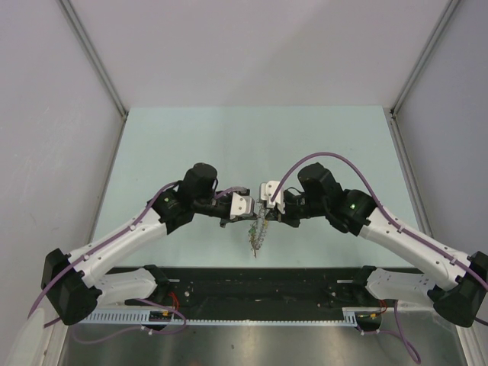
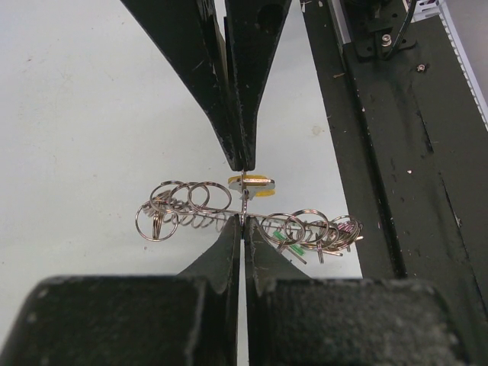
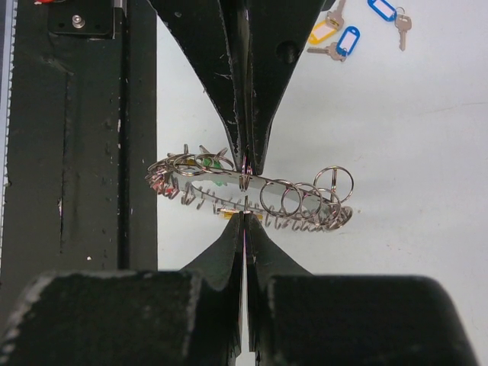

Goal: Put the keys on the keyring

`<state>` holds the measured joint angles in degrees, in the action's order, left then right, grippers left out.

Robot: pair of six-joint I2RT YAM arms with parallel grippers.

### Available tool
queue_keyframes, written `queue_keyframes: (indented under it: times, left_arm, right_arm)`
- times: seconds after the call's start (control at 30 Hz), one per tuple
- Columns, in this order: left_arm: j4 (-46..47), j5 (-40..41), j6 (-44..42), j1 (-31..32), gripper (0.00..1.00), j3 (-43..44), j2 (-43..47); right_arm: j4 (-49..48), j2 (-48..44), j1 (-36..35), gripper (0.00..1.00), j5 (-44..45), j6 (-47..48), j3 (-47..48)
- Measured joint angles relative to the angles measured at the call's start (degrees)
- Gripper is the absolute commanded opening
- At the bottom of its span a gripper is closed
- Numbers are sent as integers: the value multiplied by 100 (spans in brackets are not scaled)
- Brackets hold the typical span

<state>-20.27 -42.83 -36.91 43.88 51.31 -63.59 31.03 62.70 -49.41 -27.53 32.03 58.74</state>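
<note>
No text, label, brand or number is legible in any view. The tags of the loose keys (image 3: 347, 40) are too small to read.

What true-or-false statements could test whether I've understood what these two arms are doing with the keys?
1. The left gripper and the right gripper are both shut on the keyring. True.
2. Loose keys lie on the table, apart from the keyring. True.
3. The keyring lies untouched on the table. False: it is pinched between the two grippers, which meet tip to tip.
4. Every loose key's tag is red. False: the tags in view are blue, plus one yellow.
</note>
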Motion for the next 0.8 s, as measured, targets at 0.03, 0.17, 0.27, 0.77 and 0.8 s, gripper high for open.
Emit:
queue_keyframes:
  times: [0.03,0.17,0.27,0.77,0.8]
  left_arm:
    - [2,-2,0,0,0,0,0]
    - [2,0,0,0,0,0,0]
    - [2,0,2,0,0,0,0]
    - [2,0,35,15,0,0,-2]
    - [2,0,44,15,1,0,-2]
  right_arm:
    - [-2,0,2,0,-7,0,0]
    - [-4,0,0,0,-37,0,0]
    - [-4,0,0,0,-42,0,0]
    - [-94,0,0,0,-50,-2,0]
    - [-96,0,0,0,-57,-2,0]
